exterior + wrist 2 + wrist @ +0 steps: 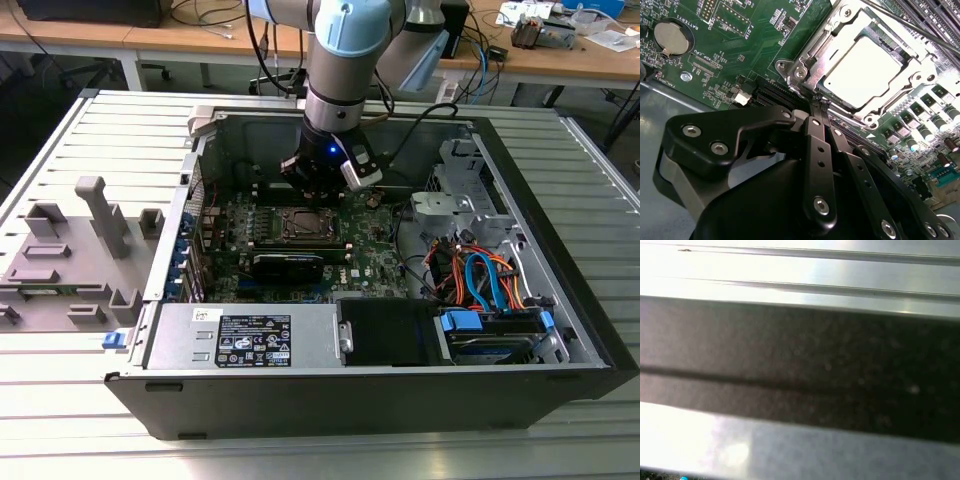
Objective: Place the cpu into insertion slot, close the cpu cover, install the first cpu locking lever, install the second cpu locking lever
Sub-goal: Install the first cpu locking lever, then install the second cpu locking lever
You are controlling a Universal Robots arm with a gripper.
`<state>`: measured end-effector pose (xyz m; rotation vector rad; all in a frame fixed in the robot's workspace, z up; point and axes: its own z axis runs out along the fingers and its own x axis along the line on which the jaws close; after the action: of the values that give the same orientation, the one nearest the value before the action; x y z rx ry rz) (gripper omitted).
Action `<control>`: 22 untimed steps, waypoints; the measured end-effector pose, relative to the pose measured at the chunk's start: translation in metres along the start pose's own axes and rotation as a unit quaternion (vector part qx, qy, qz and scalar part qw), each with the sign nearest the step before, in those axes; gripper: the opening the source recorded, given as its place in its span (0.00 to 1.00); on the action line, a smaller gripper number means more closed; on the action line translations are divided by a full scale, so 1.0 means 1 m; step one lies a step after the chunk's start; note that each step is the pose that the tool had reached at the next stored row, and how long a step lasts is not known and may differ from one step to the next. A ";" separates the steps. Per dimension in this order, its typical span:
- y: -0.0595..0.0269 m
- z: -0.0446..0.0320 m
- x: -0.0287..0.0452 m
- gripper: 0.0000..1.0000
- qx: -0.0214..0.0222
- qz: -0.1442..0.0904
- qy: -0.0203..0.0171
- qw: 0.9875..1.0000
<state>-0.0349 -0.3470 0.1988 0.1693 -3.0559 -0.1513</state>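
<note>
One cpu [860,70] sits in the one slot [790,65], the one cover [912,62] down around it. The single claw [821,106], fingers clenched together and grasping nothing, hovers at the slot's edge.

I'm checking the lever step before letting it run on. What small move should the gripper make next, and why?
Probably a short nudge along the socket edge. In the second wrist view the cpu sits under the closed cpu cover, and the gripper, fingers together, is at the frame's edge, seemingly by a locking lever.
</note>
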 end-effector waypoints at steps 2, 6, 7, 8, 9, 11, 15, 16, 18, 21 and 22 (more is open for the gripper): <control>0.0000 0.0000 0.0000 0.11 0.000 0.000 0.000 1.000; 0.0000 0.0000 0.0000 0.11 0.000 0.000 0.000 1.000; 0.0000 0.0000 0.0000 0.11 0.000 0.000 0.000 1.000; 0.0000 0.0000 0.0000 0.11 0.000 0.000 0.000 1.000; 0.0000 0.0000 0.0000 0.11 0.000 0.000 0.000 1.000; 0.0000 0.0000 0.0000 0.11 0.000 0.000 0.000 1.000; 0.0000 0.0000 0.0000 0.11 0.000 0.000 0.000 1.000; 0.0000 0.0000 0.0000 0.11 0.000 0.000 0.000 1.000; 0.0000 0.0000 0.0000 0.11 0.000 0.000 0.000 1.000; 0.0000 0.0000 0.0000 0.11 0.000 0.000 0.000 1.000; 0.0000 0.0000 0.0000 0.11 0.000 0.000 0.000 1.000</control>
<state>-0.0349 -0.3470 0.1988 0.1693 -3.0559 -0.1513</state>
